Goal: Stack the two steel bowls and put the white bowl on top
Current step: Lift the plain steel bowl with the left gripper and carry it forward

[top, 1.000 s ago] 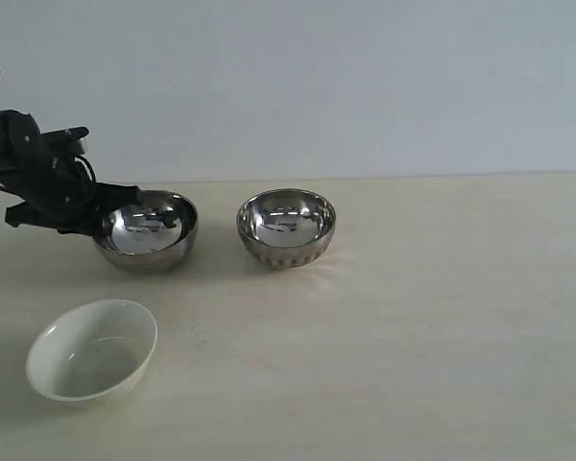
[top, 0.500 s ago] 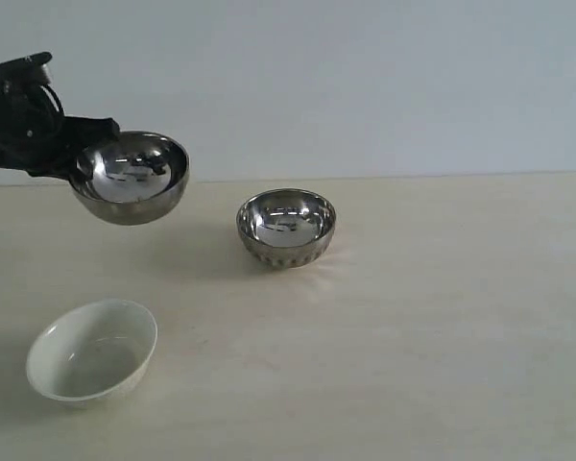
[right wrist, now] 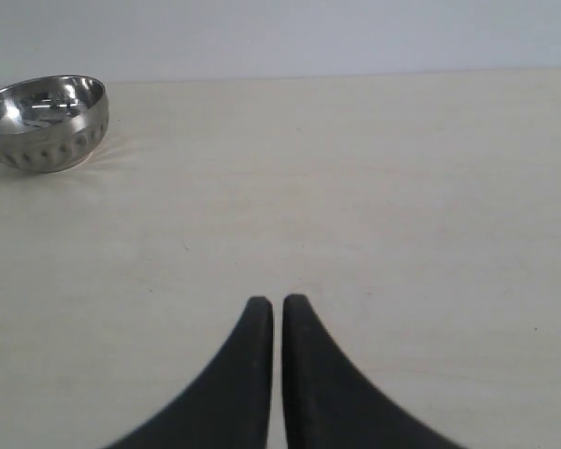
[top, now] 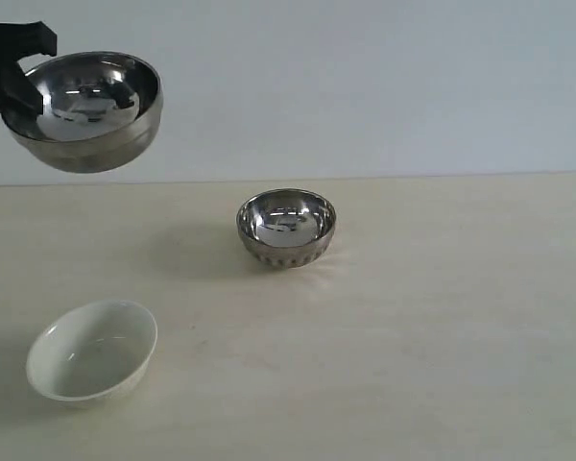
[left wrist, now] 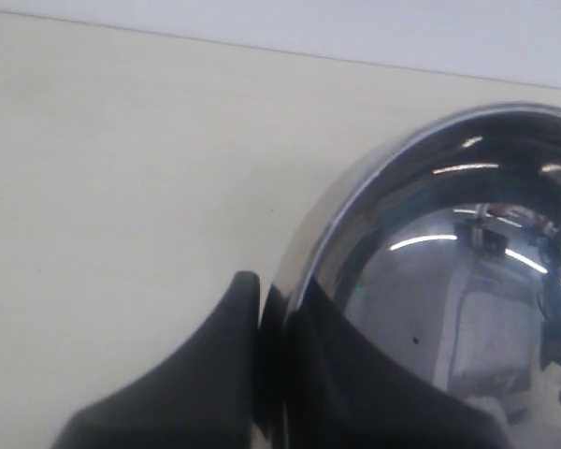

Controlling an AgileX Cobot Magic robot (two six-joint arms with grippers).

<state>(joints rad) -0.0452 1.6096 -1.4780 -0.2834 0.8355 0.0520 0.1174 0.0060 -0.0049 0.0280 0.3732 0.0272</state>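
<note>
At far left the smooth steel bowl (top: 91,110) is held aloft, rim clamped in the left gripper (top: 19,82); the ribbed steel bowl (top: 286,229) is noted rightward and below on the table (top: 461,336), and the right gripper (right wrist: 277,313) is closed, empty.

The exterior view's edge cuts off the left hand (top: 19,86) gripping the smooth steel bowl (top: 86,110).

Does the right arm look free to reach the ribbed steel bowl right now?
Probably yes: only bare table lies between the right gripper and the ribbed steel bowl, though its jaws are shut.
</note>
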